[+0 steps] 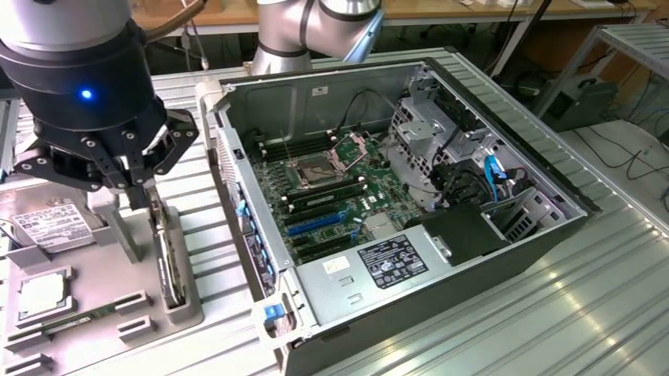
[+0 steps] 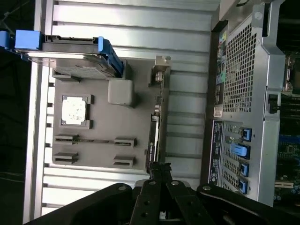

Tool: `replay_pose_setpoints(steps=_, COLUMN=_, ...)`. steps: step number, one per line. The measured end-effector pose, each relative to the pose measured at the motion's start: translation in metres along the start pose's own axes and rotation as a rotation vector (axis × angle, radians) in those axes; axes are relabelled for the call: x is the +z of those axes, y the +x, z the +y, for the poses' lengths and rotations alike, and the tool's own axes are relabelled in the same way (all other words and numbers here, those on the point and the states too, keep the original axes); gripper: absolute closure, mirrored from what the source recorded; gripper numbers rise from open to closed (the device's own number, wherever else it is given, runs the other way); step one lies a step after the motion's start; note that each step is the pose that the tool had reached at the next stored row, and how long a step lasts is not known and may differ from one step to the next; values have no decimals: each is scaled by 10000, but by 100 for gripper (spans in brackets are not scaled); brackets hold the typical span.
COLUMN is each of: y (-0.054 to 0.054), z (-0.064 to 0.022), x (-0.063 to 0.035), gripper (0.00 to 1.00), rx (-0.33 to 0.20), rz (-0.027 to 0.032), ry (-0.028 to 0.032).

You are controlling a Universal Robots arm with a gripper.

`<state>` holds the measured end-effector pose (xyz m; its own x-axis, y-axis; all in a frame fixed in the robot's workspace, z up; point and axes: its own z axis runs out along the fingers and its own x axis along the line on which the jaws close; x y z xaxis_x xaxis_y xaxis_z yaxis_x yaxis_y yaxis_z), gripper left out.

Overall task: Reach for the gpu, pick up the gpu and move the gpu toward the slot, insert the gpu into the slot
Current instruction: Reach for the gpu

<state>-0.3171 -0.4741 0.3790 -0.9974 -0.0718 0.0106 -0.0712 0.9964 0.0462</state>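
Observation:
The gpu (image 1: 168,254) is a thin dark card standing on its edge in a holder of the grey tray (image 1: 136,270), at the exterior view's left. In the wrist view the gpu (image 2: 153,131) runs lengthwise, with its silver bracket (image 2: 161,70) at the far end. My gripper (image 1: 136,186) hangs just above the card's near end with its fingers pressed together and nothing between them. The wrist view shows the gripper (image 2: 159,168) over that same end of the card. The blue slot (image 1: 313,225) lies on the motherboard inside the open computer case (image 1: 522,258).
On the tray lie a silver hard drive (image 1: 52,227), a square processor (image 1: 42,294) and a small memory stick (image 1: 78,319). The case wall (image 1: 246,227) rises right beside the tray. A labelled power supply (image 1: 392,262) fills the case's near end. A ribbed metal table (image 1: 585,313) extends around it.

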Motion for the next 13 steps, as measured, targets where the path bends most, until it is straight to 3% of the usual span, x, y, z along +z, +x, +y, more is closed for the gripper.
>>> replay_pose_setpoints(steps=7, y=32, z=234, x=52, gripper=90, rx=1, rz=29, ry=13)
replay_pose_setpoints(steps=13, y=32, z=233, x=52, gripper=90, rx=1, rz=29, ry=14)
